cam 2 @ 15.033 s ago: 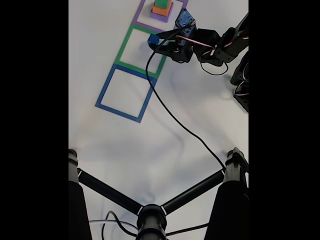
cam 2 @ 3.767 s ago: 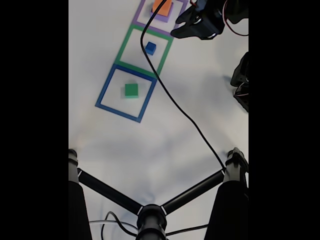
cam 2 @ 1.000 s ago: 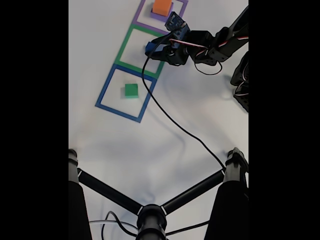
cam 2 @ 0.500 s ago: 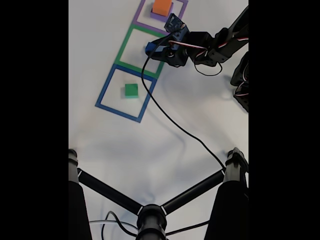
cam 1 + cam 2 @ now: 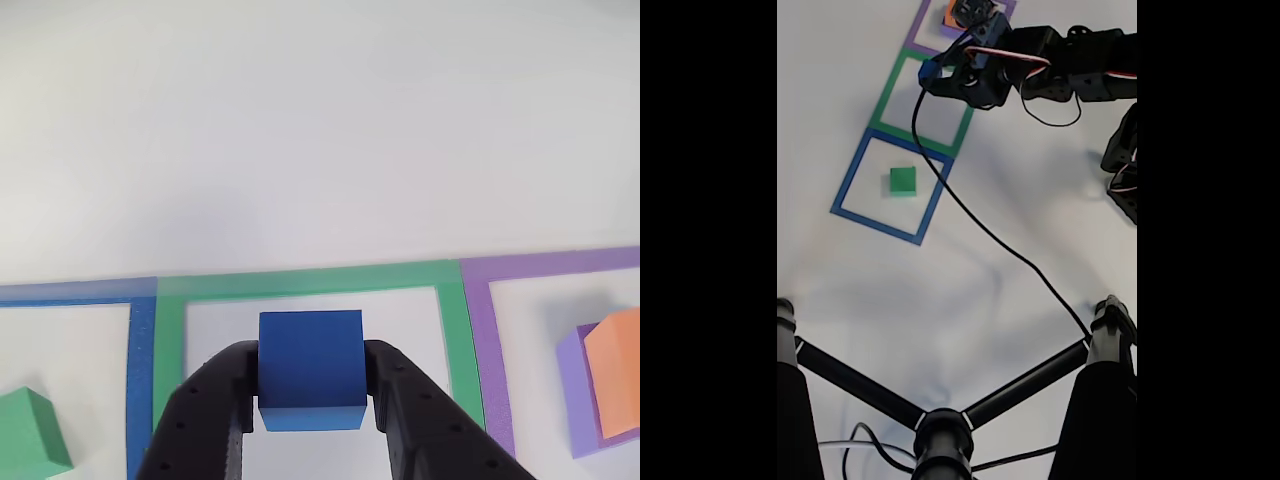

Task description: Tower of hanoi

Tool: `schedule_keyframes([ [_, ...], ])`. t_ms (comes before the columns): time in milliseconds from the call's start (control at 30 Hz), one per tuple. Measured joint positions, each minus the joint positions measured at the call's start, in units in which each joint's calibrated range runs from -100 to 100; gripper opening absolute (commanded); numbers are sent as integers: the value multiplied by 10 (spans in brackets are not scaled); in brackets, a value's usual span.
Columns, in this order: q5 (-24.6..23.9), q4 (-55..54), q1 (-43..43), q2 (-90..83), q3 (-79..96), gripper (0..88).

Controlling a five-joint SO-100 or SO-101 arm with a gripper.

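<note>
Your hand (image 5: 311, 400) is pinching the blue cube (image 5: 311, 370) between its two black fingers (image 5: 215, 400), low in the centre of the other view, with the green tape square (image 5: 310, 282) framing it from behind. In the fixed view the hand (image 5: 932, 76) is sitting near the top of the frame, over the green tape square's (image 5: 883, 100) upper edge, and whether the cube is resting on the tabletop (image 5: 320, 120) or hanging just above it cannot be told.

The relation that matters for you: the green block (image 5: 30, 432) is lying to the lower left of the other view, inside the blue tape square (image 5: 140, 380), while the orange block (image 5: 612, 370) is sitting on the purple slab (image 5: 575, 400) at the right edge. In the fixed view the green block (image 5: 902, 180) is lying below and slightly left of the hand, well apart from it.

If the cube is meant for the green block, as seems likely, you are looking at a sideways carry toward that block, lifting high enough to clear its top.
</note>
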Motion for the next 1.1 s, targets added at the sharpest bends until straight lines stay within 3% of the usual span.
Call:
schedule_keyframes([
  [333,0,332,-41,-118,-182,45],
  [600,0,646,-122,-152,-415,46],
  [900,0,672,-188,-177,-422,46],
  [1100,0,525,-190,-179,-271,47],
])
